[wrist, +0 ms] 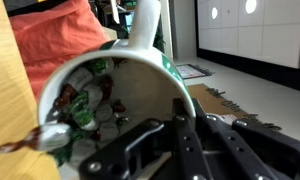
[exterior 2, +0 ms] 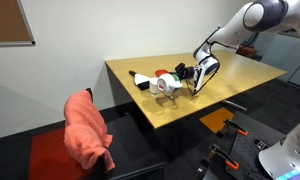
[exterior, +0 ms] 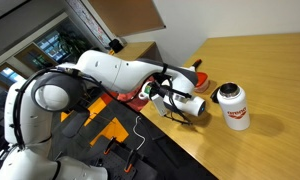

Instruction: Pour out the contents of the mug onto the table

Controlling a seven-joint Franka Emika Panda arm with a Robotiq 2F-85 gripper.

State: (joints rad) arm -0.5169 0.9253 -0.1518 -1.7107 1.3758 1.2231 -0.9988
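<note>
Well, from where I stand the gripper (exterior: 180, 100) is clamped on the mug (exterior: 193, 105) and holds it tipped on its side, low over the table (exterior: 270, 60), near the edge on the robot's side. Well away from it, past the gripper, on the wood stands a white jar (exterior: 232, 106) with a red label, upright and not touching the mug.

In the wrist view the mouth of the mug (wrist: 130, 90) faces the camera. Its handle points up, and one dark finger (wrist: 140, 145) lies across the rim at the bottom. The contents (wrist: 90, 105), small green and silvery shiny bits, are inside the mug, gathered toward the side nearest the table (wrist: 10, 90). One bit sits right at the rim.

Behind the mug a red cloth (wrist: 60, 35) shows. In an exterior view the red cloth (exterior 2: 88, 128) hangs over a chair (exterior 2: 50, 160) in front of the table.
</note>
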